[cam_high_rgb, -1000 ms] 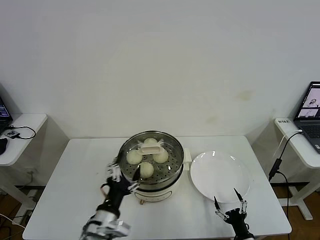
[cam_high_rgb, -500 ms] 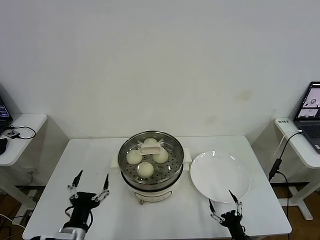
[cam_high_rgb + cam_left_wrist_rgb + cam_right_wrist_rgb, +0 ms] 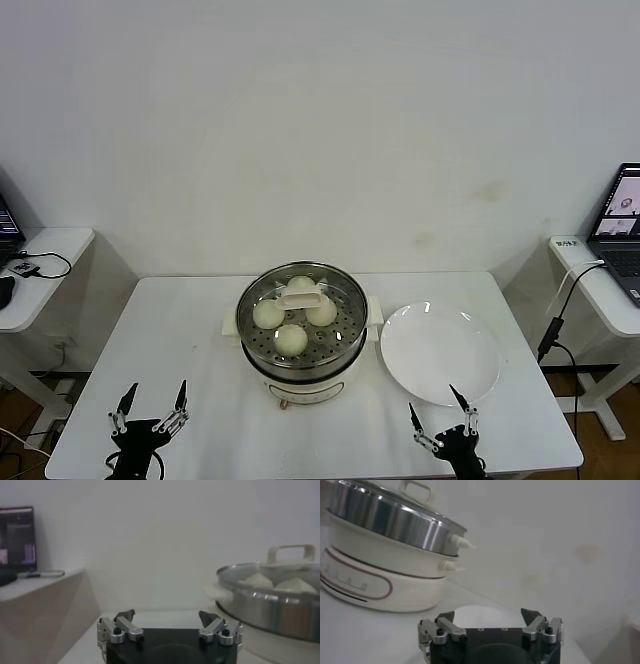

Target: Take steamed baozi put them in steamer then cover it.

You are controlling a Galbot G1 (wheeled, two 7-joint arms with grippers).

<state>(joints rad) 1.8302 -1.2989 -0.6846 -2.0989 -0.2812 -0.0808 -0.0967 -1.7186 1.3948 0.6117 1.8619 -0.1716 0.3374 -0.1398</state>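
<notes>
Since one second ago, the left gripper [image 3: 152,409] has left the steamer's rim and come back to the near edge of the table [image 3: 170,330], at about 8 o'clock from the pot; its fingers are spread wide and hold nothing. The right gripper [image 3: 440,410] has also moved a little toward the near edge, at about 5 o'clock from the pot, just in front of the white plate [image 3: 440,350]; its fingers are apart too and empty.

Farther back, in the middle of the table, stands the steamer [image 3: 302,345] on its white base. The cover [image 3: 300,305] lies on top of it, its cream handle at the centre. Under the glass four steamed baozi [image 3: 290,338] sit on the perforated tray: one at 6 o'clock, one at 9, one at 3 and one at 12, partly hidden by the handle.

At 3 o'clock from the steamer, just beside it, is the plate. A side desk with a laptop [image 3: 620,215] stands far at the right.
</notes>
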